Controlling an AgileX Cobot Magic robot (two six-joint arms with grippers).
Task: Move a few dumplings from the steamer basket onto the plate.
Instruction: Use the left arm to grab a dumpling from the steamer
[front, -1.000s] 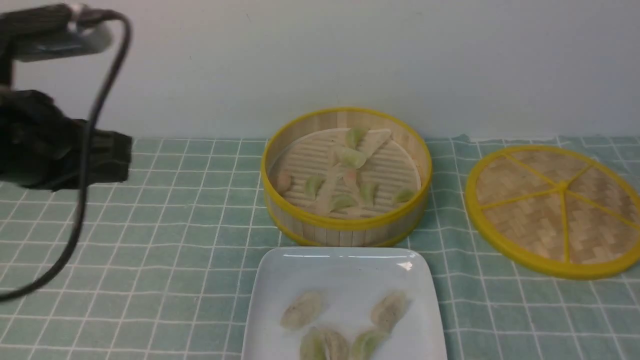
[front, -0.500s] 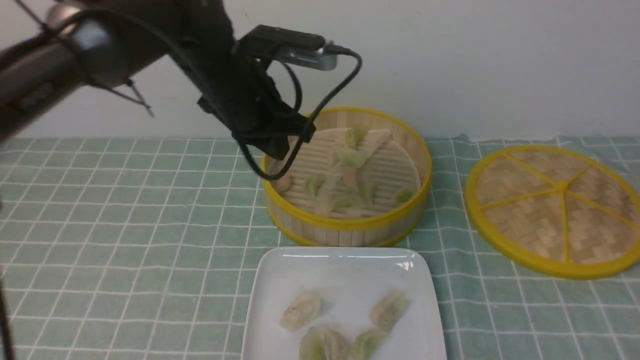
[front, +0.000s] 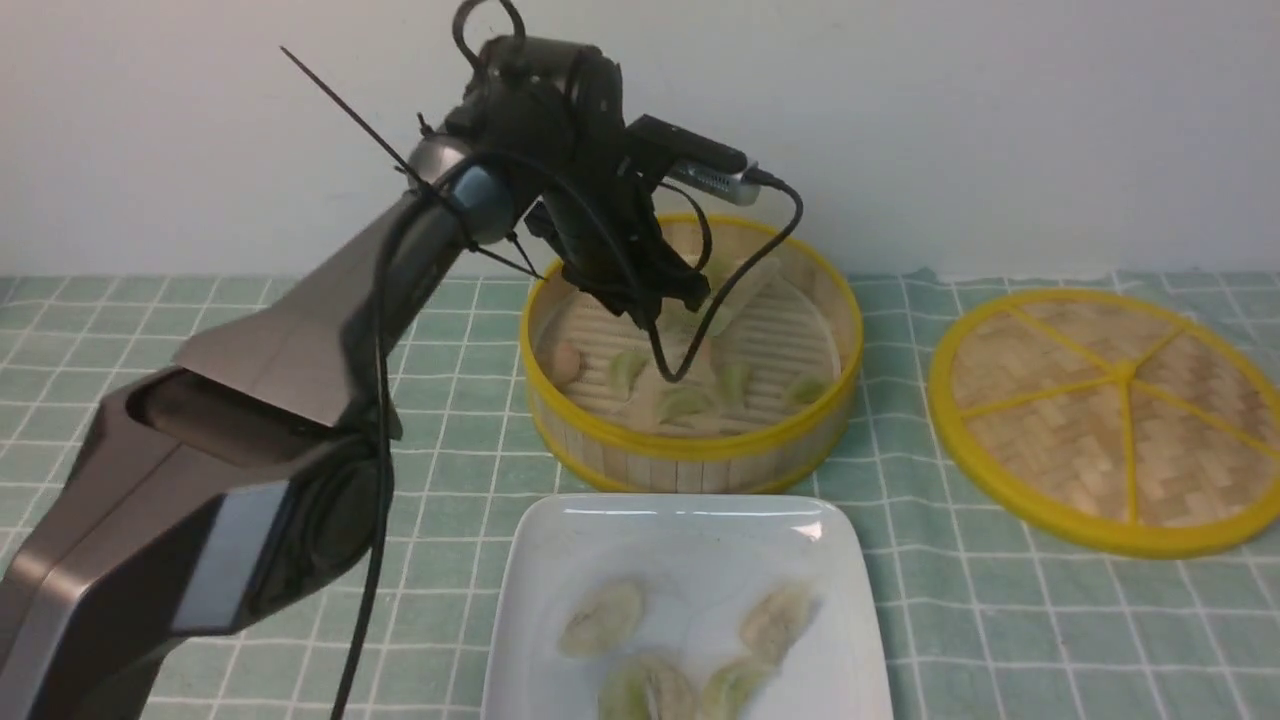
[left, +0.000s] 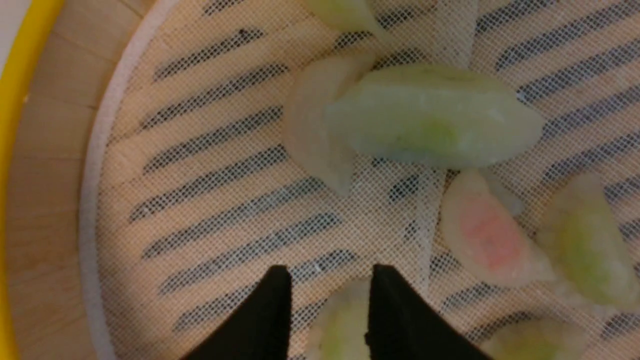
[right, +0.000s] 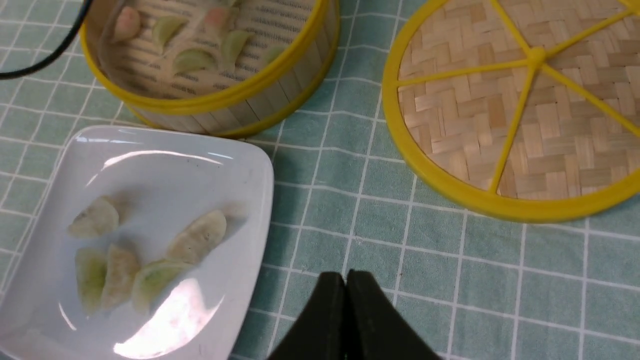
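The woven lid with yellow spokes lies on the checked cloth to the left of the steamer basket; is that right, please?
Not quite: the front view shows the woven lid with yellow spokes on the checked cloth to the right of the steamer basket.

the left arm comes in from the left side of the front view — it rises from the lower corner, bends, and reaches forward. its wrist is high, and the end of the arm is tilted down. a black cable hangs along this arm, and another cable makes a loop in front of the wrist. the left pincer points downward; its two tips stand apart, with nothing between them gripped. the right arm is not visible in the front view — but its wrist camera shows the right pincer, with both tips together.
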